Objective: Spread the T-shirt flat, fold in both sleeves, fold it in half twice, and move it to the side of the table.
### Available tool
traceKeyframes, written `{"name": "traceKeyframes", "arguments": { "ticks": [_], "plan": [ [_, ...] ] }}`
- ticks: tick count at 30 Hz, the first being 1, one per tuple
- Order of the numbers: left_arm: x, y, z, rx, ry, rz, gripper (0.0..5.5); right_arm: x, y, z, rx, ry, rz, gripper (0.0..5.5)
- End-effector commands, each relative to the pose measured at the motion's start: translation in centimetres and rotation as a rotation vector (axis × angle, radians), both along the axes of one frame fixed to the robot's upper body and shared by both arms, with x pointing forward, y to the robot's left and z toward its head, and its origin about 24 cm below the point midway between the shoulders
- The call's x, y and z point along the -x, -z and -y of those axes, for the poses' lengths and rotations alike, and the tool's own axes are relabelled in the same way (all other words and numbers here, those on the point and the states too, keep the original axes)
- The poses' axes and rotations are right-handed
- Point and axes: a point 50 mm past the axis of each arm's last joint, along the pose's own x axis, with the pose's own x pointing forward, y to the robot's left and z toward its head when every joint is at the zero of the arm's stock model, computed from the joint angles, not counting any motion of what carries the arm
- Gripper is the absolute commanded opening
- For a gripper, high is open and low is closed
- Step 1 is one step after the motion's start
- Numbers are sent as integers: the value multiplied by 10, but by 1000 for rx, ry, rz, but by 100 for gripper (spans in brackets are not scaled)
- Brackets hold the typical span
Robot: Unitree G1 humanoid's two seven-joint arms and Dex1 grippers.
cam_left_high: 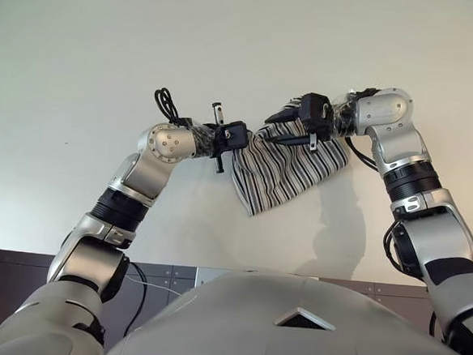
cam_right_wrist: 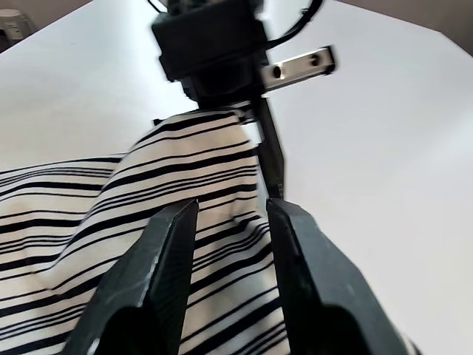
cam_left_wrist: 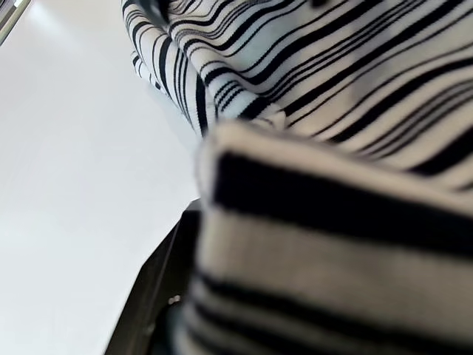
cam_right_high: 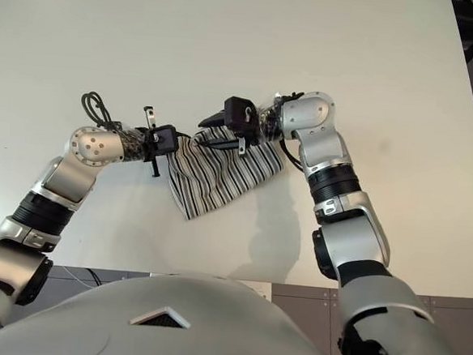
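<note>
T-shirt point(cam_right_high: 220, 172), striped: bunched mid-table point(cam_right_high: 374, 65), well in from the near edge. Left gripper point(cam_left_high: 241, 137): clamped on one corner, raising a peak. Right gripper point(cam_right_wrist: 231, 211): fingers narrowly apart over the cloth, some of it between them. Step, apparently: passing the shirt from left gripper to right. Next move likely needs the right gripper closing on the cloth, then the left letting go.

Broad white tabletop point(cam_right_high: 230, 31) under even light, dark grey floor point(cam_left_high: 2, 279) past its near edge
</note>
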Motion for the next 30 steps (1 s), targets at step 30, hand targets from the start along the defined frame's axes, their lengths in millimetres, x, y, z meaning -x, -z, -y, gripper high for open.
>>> {"name": "traceKeyframes", "arguments": {
  "ticks": [30],
  "plan": [
    [-13,-79,-28,352,-396,417,58,-17,-5,247,-24,1717,298,169]
  ]
}}
